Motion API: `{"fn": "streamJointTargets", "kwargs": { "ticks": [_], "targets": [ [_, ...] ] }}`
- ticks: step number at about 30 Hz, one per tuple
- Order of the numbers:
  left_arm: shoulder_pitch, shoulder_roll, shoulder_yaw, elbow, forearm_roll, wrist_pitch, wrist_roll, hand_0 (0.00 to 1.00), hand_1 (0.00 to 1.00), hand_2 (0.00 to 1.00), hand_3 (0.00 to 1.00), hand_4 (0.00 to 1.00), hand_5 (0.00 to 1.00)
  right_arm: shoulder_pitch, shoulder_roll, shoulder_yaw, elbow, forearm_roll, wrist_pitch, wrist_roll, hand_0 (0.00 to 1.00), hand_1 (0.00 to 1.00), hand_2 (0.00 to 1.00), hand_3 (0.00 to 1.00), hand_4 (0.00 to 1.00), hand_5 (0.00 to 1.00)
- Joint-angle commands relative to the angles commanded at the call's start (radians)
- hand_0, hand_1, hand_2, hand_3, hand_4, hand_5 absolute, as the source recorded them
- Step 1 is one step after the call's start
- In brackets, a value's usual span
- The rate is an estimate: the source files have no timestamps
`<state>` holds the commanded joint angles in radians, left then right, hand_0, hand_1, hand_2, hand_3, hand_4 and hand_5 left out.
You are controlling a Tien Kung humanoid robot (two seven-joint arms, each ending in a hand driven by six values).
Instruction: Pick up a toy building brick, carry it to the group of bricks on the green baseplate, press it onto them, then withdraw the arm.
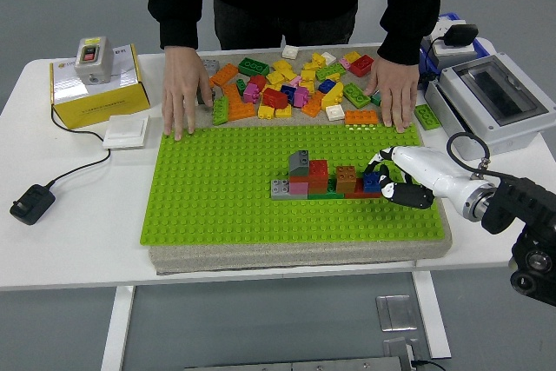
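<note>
A green baseplate (217,197) lies on a foam pad in the middle of the table. A group of bricks (314,179) stands on it, grey, pink, red, brown and green. My right hand (393,180) reaches in from the right, its fingers curled on a blue brick (372,182) at the group's right end, near the brown brick. A pile of loose bricks (291,89) lies beyond the baseplate's far edge. My left hand is out of view.
A person stands at the far side, one hand (183,97) flat at the baseplate's far left corner, the other hand (397,97) at its far right. A yellow box (91,84), a white switch (124,132) and a black adapter (27,203) lie left. A grey case (495,102) stands right.
</note>
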<state>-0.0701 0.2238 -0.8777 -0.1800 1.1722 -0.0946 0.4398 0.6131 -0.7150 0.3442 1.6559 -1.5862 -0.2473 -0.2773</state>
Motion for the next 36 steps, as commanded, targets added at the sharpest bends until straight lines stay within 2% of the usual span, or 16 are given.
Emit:
{"fn": "streamJointTargets", "kwargs": {
  "ticks": [7,12,17,23,24,29,30,36],
  "targets": [
    [0.002,-0.002,0.002,0.000,-0.001,0.000,0.000,0.673,0.647,0.530,0.643,0.103,0.675,-0.008,-0.002,0.003,-0.006,-0.005,-0.002,-0.006,0.048,0.176,0.766,0.685,0.002,0.437],
    [0.004,-0.006,0.007,0.000,-0.007,0.001,0.000,0.671,0.647,0.528,0.643,0.105,0.677,-0.035,-0.008,0.079,-0.001,-0.024,-0.016,-0.012,0.048,0.176,0.762,0.684,0.002,0.437],
    [0.005,-0.005,0.001,0.000,-0.001,0.003,0.001,0.671,0.647,0.528,0.643,0.105,0.677,-0.102,0.016,0.200,0.002,-0.062,-0.036,-0.020,0.048,0.176,0.762,0.684,0.002,0.437],
    [0.011,-0.007,0.003,0.000,-0.005,0.002,0.003,0.672,0.647,0.527,0.642,0.104,0.674,-0.196,0.081,0.387,-0.019,-0.071,-0.078,0.004,0.048,0.178,0.756,0.683,0.002,0.428],
    [0.013,-0.007,0.004,0.000,-0.006,0.001,0.004,0.672,0.648,0.527,0.643,0.104,0.673,-0.212,0.093,0.425,-0.026,-0.063,-0.088,0.014,0.048,0.194,0.755,0.688,0.119,0.434],
    [0.013,-0.002,0.007,0.000,-0.008,0.000,0.004,0.672,0.648,0.527,0.643,0.104,0.673,-0.278,0.120,0.575,-0.060,-0.002,-0.126,0.063,0.048,0.194,0.755,0.688,0.119,0.434],
    [0.012,0.000,0.007,0.000,-0.007,0.000,0.004,0.671,0.647,0.527,0.643,0.105,0.671,-0.293,0.123,0.609,-0.068,0.013,-0.134,0.075,0.049,0.200,0.760,0.693,0.180,0.440],
    [0.004,0.011,0.006,0.000,0.000,-0.001,0.003,0.670,0.647,0.534,0.643,0.106,0.671,-0.359,0.150,0.778,-0.092,0.076,-0.166,0.126,0.049,0.201,0.761,0.695,0.190,0.436]
  ]
}}
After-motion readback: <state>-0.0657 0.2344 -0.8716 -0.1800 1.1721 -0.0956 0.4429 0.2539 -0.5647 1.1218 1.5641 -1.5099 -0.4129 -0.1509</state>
